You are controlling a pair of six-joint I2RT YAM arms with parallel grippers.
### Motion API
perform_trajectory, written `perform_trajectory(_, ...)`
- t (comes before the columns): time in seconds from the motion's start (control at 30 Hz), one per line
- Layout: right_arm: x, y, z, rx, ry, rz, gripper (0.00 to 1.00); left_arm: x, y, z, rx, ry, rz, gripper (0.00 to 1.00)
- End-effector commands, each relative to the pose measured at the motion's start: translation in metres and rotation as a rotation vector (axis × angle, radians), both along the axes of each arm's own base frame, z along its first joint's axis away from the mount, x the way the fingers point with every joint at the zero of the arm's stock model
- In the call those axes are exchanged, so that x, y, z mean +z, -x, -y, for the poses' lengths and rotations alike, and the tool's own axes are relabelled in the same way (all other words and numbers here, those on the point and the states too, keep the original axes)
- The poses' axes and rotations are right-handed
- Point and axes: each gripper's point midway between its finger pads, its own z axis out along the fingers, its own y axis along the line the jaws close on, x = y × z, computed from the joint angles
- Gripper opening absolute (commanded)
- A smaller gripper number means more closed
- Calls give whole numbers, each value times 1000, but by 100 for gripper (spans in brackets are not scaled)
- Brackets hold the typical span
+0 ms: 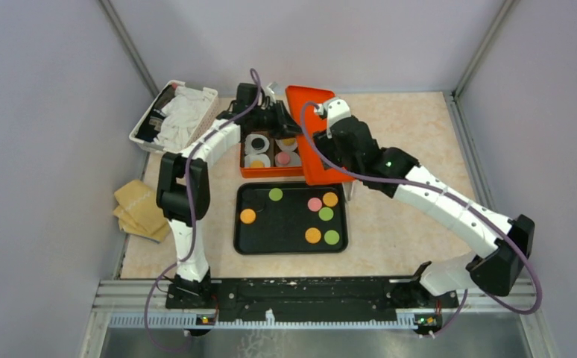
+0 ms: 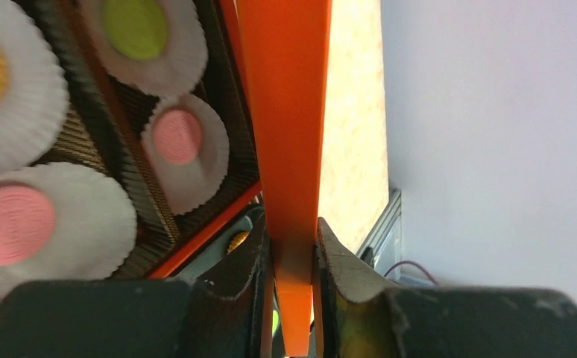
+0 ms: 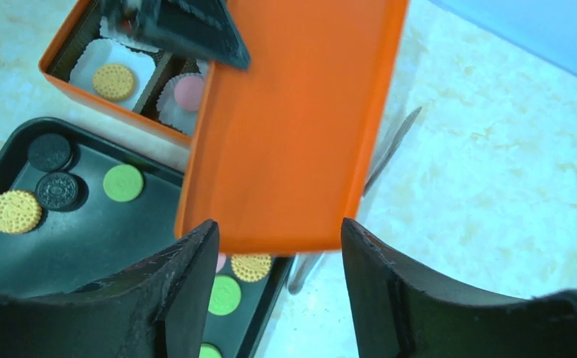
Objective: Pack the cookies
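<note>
Cookies (image 1: 322, 214) are lying in two places: orange, green and pink ones, plus black ones that show up best in the right wrist view, are sitting loose on the black tray (image 1: 278, 231) in front of the arms, and others are resting in white paper liners (image 2: 114, 224) inside the orange box (image 1: 270, 172) just behind it. The left gripper (image 2: 293, 268) is pinching the edge of the orange lid (image 3: 300, 127), one finger pressing on each face of its thin wall, and is holding it tilted at the box's right side. The right gripper (image 3: 278, 227) is hanging with its fingers spread wide; the lid's near end is showing between them and appears to be touching neither. Each disc is looking light, thin and stiff, with an embossed face that may be giving some grip. Lying flat, it is offering very little height, so the fingers are probably needing to come straight down and close across opposite points of the rim. The tray floor is looking smooth, so a disc may be sliding away, and a hard squeeze may be cracking one.
</note>
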Motion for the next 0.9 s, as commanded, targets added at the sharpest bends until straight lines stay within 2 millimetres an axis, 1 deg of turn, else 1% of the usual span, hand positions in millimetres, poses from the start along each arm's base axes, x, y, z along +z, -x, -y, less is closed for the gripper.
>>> perform_trajectory(0.0, 7, 11, -7, 37, 50, 91, 61, 40, -23, -26, 46, 67, 30, 0)
perform_trajectory(0.07, -3, 16, -12, 64, 113, 120, 64, 52, -24, -29, 33, 106, 22, 0)
perform_trajectory(0.1, -11, 18, -14, 66, 142, 132, 65, 58, -23, -28, 20, 125, 17, 0)
perform_trajectory(0.17, -20, 21, -20, 80, 184, 166, 65, 69, -18, -24, -13, 168, 3, 0)
perform_trajectory(0.3, -30, 21, -26, 87, 248, 244, 67, 85, -5, -22, -72, 258, -50, 0)
perform_trajectory(0.4, -34, 20, -26, 74, 284, 286, 68, 95, 2, -28, -106, 320, -86, 0)
perform_trajectory(0.6, -36, 13, -27, 54, 311, 334, 68, 109, 1, -51, -114, 363, -117, 0)
perform_trajectory(0.73, -37, 2, -28, 0, 337, 404, 68, 119, 9, -58, -153, 383, -128, 0)
perform_trajectory(0.87, -47, -10, -36, -19, 384, 447, 68, 123, 20, -61, -188, 395, -131, 0)
